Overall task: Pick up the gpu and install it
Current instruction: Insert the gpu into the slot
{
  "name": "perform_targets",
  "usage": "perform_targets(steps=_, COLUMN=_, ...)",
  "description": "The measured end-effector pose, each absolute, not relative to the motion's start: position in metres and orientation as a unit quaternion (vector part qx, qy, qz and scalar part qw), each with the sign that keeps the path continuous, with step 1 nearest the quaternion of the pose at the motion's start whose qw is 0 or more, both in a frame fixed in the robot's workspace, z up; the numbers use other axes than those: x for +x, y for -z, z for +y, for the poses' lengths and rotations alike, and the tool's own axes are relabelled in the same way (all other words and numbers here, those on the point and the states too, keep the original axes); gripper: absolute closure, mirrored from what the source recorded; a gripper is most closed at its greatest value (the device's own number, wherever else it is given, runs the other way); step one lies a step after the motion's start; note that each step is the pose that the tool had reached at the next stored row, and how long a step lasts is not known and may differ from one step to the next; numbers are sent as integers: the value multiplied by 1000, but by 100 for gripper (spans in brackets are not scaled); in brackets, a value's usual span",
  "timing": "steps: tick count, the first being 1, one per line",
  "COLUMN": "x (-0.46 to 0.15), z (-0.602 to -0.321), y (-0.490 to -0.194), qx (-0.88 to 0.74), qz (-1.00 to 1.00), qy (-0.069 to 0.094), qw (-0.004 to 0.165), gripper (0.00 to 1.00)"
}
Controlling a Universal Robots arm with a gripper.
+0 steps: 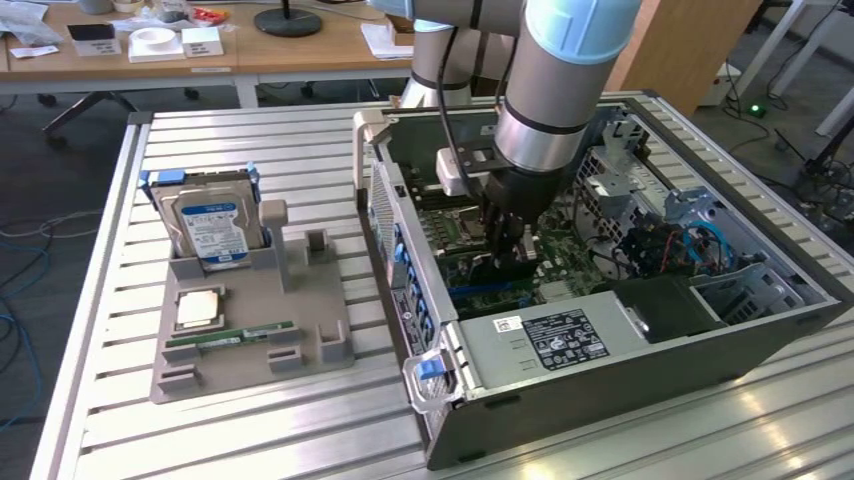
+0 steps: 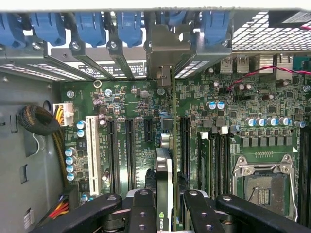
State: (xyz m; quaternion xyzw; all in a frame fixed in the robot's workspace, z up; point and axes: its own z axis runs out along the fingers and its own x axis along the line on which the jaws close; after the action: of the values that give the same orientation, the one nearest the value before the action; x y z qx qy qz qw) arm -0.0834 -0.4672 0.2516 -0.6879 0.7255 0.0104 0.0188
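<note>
Slatted table (image 1: 240, 420) bears an open computer case (image 1: 747, 350), inside which the hand (image 2: 167, 209) pinches the gpu (image 2: 164, 167) edgewise.

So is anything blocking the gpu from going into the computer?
Nothing visible does. The gripper holds the gpu edge-on right over the motherboard, and no cable or part lies across the slots around it.

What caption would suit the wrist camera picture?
The gripper holds the graphics card edge-on over the motherboard and its slots.
</note>
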Motion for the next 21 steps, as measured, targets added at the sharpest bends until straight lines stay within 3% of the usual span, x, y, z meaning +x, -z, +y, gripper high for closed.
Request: perform_targets(steps=21, x=-84, z=-467, y=-251, qx=-690, qz=724, qy=-10, qw=19, gripper=73)
